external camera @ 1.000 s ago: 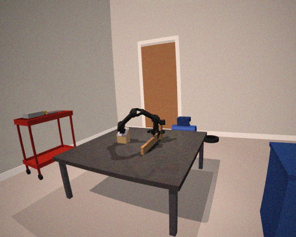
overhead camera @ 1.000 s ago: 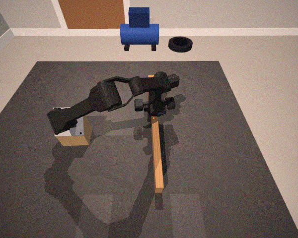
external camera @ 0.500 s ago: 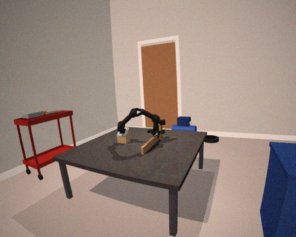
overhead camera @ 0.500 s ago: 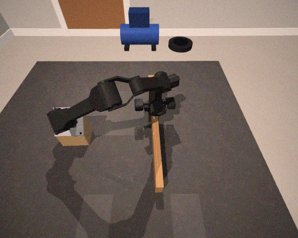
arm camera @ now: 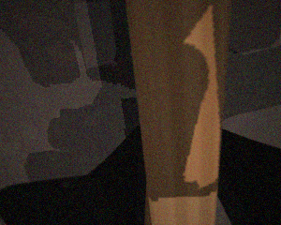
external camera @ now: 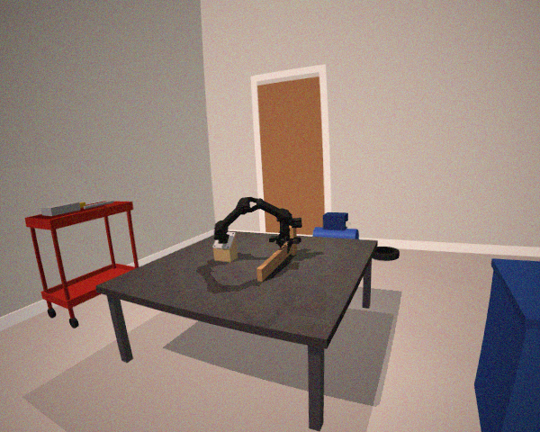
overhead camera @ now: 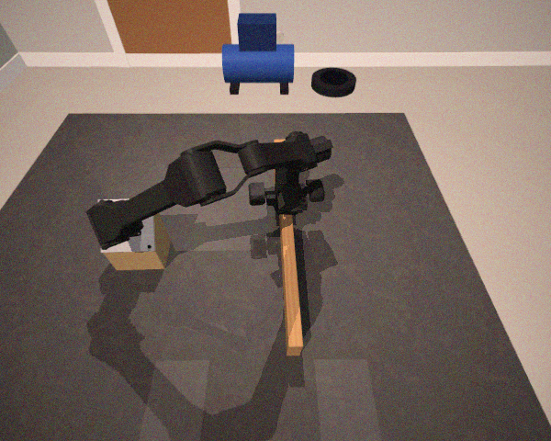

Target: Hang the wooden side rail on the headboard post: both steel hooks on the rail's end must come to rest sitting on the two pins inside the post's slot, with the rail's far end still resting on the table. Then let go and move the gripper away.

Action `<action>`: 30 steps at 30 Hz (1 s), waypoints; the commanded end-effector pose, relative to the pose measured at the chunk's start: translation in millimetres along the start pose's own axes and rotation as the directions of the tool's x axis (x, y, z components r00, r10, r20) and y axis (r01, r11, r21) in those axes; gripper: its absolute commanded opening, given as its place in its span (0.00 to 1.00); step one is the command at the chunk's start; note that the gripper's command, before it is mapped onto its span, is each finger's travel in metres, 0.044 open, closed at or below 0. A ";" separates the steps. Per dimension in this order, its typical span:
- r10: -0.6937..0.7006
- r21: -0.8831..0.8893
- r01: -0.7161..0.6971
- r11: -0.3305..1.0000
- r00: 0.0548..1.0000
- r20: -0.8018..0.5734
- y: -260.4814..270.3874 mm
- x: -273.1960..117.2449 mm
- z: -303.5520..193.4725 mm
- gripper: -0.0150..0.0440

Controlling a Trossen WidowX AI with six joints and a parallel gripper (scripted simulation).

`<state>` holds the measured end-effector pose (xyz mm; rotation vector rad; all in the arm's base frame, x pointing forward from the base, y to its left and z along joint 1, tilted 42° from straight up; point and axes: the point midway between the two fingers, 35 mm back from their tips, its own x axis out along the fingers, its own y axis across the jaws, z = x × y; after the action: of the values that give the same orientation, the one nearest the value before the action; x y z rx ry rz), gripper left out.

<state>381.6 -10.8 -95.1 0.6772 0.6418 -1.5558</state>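
Observation:
The wooden rail [overhead camera: 292, 294] [external camera: 268, 268] [arm camera: 173, 108] runs away from the top and exterior views towards the upright post. Its near end is low at the table; whether it touches is hard to tell. My gripper [overhead camera: 290, 211] [external camera: 286, 246] points down and is shut on the rail near its post end, one finger on each side. The headboard post [overhead camera: 279, 141] [external camera: 293, 232] stands behind the gripper, mostly covered by the arm in the top view. The hooks, the slot and the pins are hidden, so whether the hooks sit on the pins cannot be told.
The arm's base sits on a wooden block [overhead camera: 136, 261] [external camera: 225, 254] with a light top plate, left of the rail. All stand on a dark table [overhead camera: 409, 332] [external camera: 261, 301]. A red cart [external camera: 79, 216], a blue compressor [overhead camera: 258, 63] and a tyre [overhead camera: 333, 90] stand off the table.

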 end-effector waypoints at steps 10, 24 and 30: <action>0.012 -0.007 -0.012 1.000 1.000 -0.008 -0.4 -4.0 -6.7 0.25; 0.012 -0.007 -0.012 1.000 1.000 -0.008 0.8 -5.1 -7.6 0.25; 0.012 -0.007 -0.012 1.000 1.000 -0.008 1.2 -5.5 -8.0 0.25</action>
<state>381.4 -8.7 -97.2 0.6754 0.6422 -1.5557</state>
